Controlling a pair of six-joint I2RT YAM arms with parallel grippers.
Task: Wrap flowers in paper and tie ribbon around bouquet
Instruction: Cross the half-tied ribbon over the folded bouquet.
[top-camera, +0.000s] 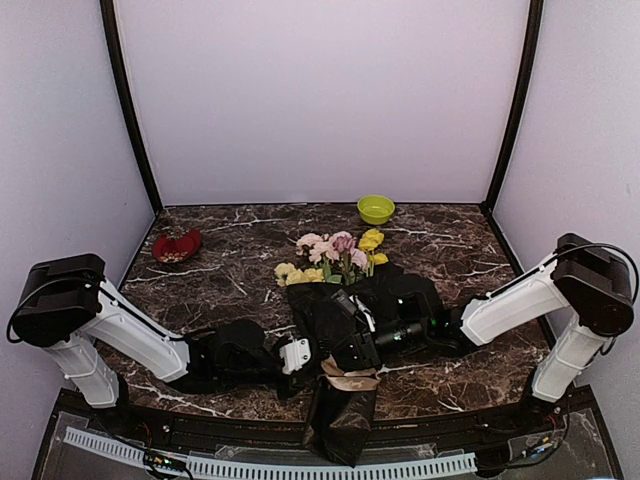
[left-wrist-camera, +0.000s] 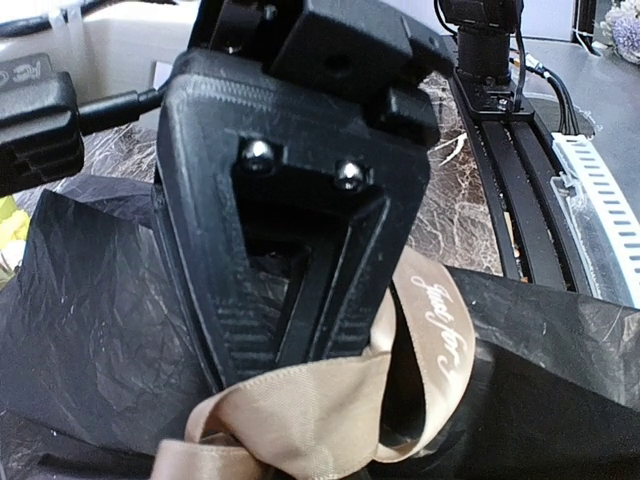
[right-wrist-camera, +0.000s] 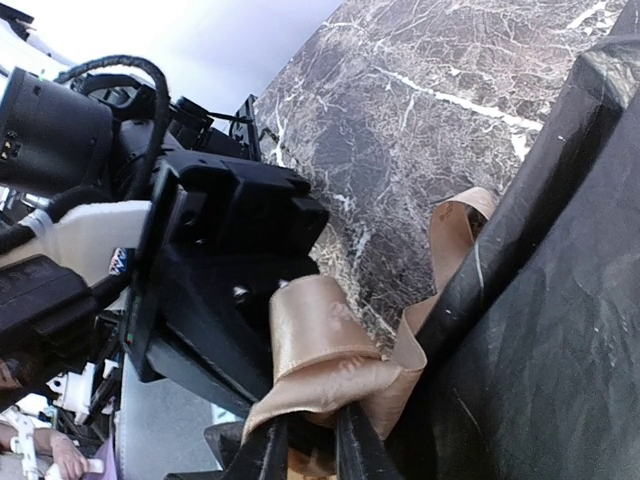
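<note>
bouquet (top-camera: 322, 310) lies mid tabletop, its tail hanging over the near edge, ribbon (top-camera: 350, 380) bunched at its narrow part. left wrist: left gripper (left-wrist-camera: 300, 345) shut, with the ribbon looped around its fingers. right wrist: ribbon runs down between the right gripper (right-wrist-camera: 310, 450) fingers, can't tell if it's pinched.

place: robot lab booth | evid: plain pale walls (top-camera: 320, 100), blk frame posts (top-camera: 130, 110), marble-look tabletop (top-camera: 450, 250)

Pale lilac walls (top-camera: 320, 100), black corner posts (top-camera: 130, 110), dark marbled tabletop (top-camera: 450, 250), even light.
</note>
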